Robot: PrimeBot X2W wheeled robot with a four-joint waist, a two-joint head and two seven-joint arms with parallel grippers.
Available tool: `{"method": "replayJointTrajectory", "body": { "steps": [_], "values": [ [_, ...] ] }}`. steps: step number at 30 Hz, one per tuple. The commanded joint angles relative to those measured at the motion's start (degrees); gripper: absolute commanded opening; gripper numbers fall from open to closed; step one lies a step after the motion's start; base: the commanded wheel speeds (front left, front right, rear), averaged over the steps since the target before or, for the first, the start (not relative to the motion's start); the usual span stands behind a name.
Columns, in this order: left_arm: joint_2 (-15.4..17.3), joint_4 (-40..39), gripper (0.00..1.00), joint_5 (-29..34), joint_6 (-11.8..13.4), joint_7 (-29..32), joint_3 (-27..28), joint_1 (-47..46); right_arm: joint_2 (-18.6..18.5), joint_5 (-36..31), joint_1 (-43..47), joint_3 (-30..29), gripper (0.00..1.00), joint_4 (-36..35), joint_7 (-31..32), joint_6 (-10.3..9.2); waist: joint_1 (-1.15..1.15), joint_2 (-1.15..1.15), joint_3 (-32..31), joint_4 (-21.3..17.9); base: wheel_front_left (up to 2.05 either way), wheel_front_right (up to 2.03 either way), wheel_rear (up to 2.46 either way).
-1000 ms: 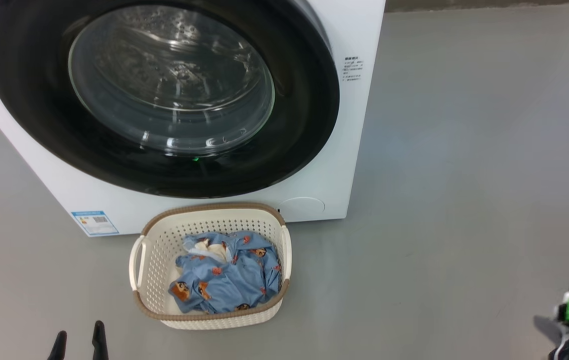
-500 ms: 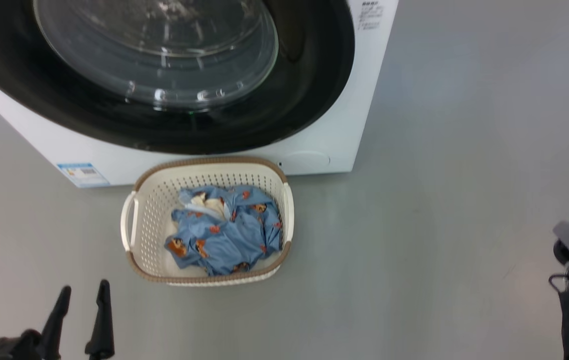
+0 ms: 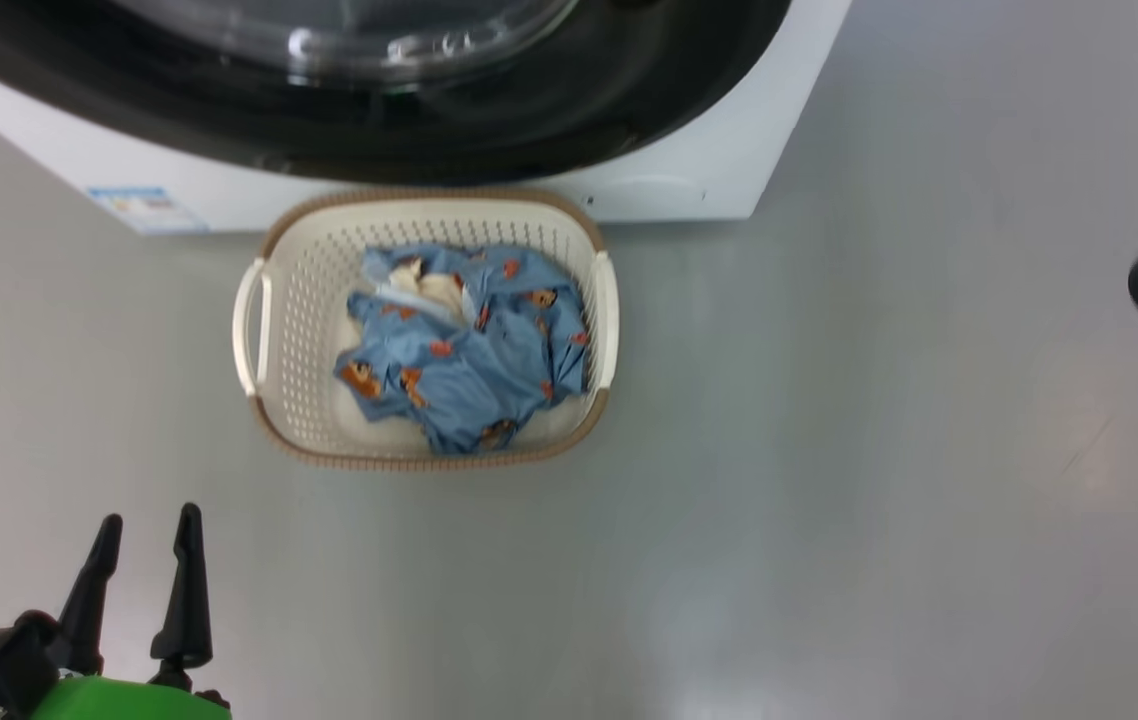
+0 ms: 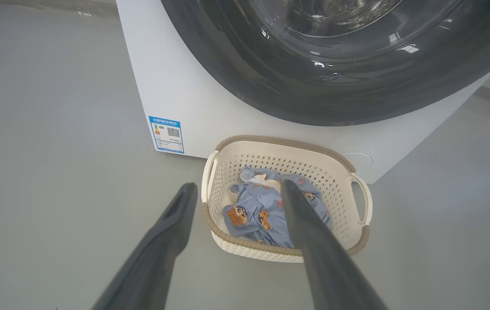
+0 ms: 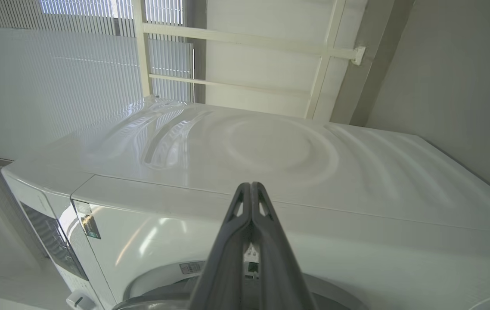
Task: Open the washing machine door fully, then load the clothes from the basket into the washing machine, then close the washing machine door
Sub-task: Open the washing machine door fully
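Nothing done yet. Door [image 4: 271, 86] looks closed, though partly cropped. Clothes [image 3: 469, 360] lie in basket [image 3: 304, 330] just before machine [image 4: 176, 86]. My left end effector [image 3: 149, 515] is spread wide, empty; my right end effector [image 5: 250, 186] is pinched together, empty.

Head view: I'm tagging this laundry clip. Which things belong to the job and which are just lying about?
Job: big white front-loading washing machine; its round glossy black-rimmed glass door, shut; cream perforated plastic basket; light blue printed fabric clothes inside; open left gripper; shut right gripper.
Not the job: blue label sticker; grey floor.
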Motion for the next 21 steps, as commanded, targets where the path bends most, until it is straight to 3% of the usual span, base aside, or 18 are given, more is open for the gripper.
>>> {"method": "replayJointTrajectory", "body": {
  "steps": [1, 21],
  "values": [
    [1.7, -1.5, 1.0, -0.1, -0.1, -0.4, 1.9, -1.3, -0.6, -0.3, -1.9, 1.5, 0.0, -1.8, 1.7, -0.06, -0.01, 0.0, 3.5, 1.9, 0.0, 0.0, 0.0],
    [0.4, -0.5, 1.0, -0.4, -0.1, -0.4, 1.5, -2.3, 1.6, -2.9, -15.5, 10.1, 0.0, -5.3, 16.5, -0.06, -0.01, 0.0, 8.5, 5.9, 0.0, 0.0, 0.0]
  ]
}}
